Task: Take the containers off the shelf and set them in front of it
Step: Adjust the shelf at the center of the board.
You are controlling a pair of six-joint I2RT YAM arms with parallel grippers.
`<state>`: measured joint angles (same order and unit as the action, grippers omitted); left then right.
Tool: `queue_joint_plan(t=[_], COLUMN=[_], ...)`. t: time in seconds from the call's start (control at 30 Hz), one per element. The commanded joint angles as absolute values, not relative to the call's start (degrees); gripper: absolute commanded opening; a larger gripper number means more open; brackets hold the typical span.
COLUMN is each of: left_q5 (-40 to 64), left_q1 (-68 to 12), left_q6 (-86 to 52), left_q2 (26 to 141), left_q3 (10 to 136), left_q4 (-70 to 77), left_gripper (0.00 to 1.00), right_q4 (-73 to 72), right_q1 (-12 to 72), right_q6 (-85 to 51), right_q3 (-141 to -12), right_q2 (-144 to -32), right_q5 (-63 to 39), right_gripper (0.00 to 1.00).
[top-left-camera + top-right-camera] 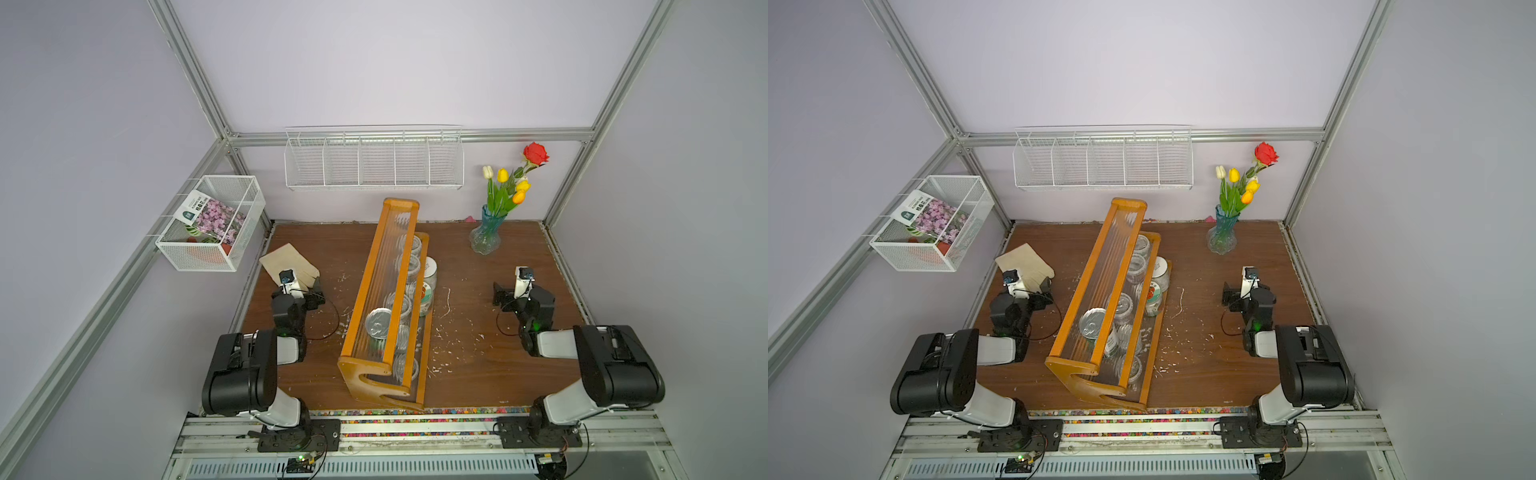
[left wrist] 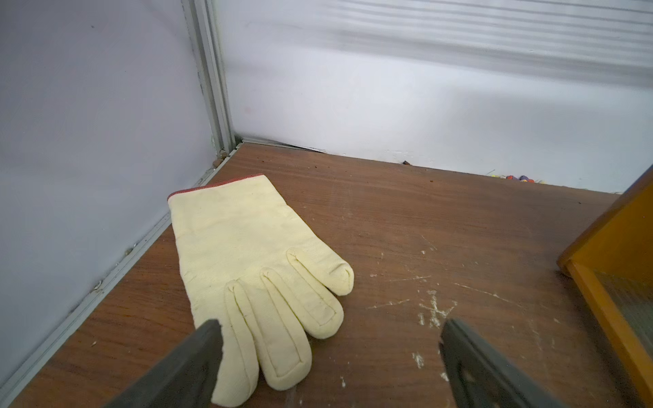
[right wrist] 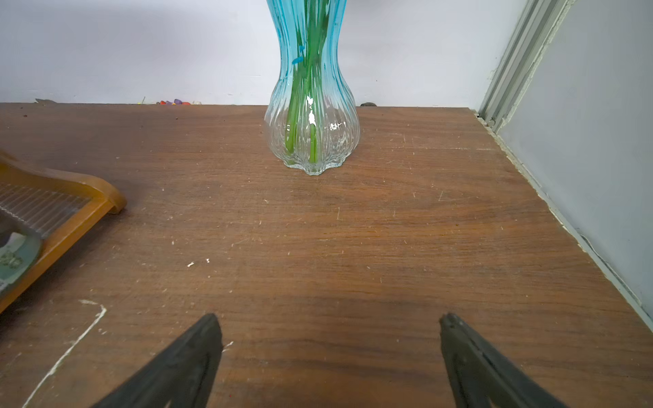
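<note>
Left gripper (image 2: 330, 328) is hovering low over the table (image 2: 424, 229) with jaws spread wide, holding nothing; the tips are hanging just over the fingers of a cream glove (image 2: 240, 247). Right gripper (image 3: 328, 318) is likewise gaping and empty, pointing at the blue vase (image 3: 312, 134) across bare board.

The shelf (image 1: 365, 286) is standing mid-table, running lengthwise away from the robot between the two arms, with its steps dropping toward the right arm's side. All containers seem to be sitting on it:
- a silver tin (image 1: 378, 323) on the top tier
- clear tubs (image 1: 409, 245) lining the middle tier
- a white-lidded jar (image 1: 430, 266) and a fruit-label jar (image 1: 426, 293) on the lowest step

Nothing is standing in front of the shelf, so the task looks to be just starting, at the first reach. Next move is probably calling for the right arm to swing toward the low step, close on a jar's sides, lift it clear of the rail and set it on the bare board beside the shelf. Ribbed clear panels are blurring the tubs' outlines, so aiming needs care.

Writing: a flower packet (image 1: 208, 214) in the side wire basket (image 1: 195, 259) is showing a dark badge and printed characters, too small to read. Jar label text is unreadable; no brand is legible.
</note>
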<state>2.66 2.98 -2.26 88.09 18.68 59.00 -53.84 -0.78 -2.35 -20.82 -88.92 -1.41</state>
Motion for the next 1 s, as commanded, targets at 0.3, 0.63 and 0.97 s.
queue_joint_plan(t=[0.3,0.63,0.97], left_q5=[4.1,6.6,10.9], left_q1=[2.9,2.9,2.8], left_q6=[-1.5,-0.6,-7.7], left_q2=[83.9,70.5,53.5], left_q3=[16.2,20.0,38.6], left_q4=[60.4,43.9,3.9], left_gripper=[1.0,1.0,1.0], right_q4=[-53.7,-44.6,-17.4], right_q1=[-0.6,-0.8,-0.7], right_q6=[-1.9,-0.9,-0.6], right_q3=[-21.3,-22.0,-34.5], right_q2=[-89.5,-79.1,-62.4], right_q5=[-2.1,-6.2,-25.8], right_gripper=[0.99,0.99,0.98])
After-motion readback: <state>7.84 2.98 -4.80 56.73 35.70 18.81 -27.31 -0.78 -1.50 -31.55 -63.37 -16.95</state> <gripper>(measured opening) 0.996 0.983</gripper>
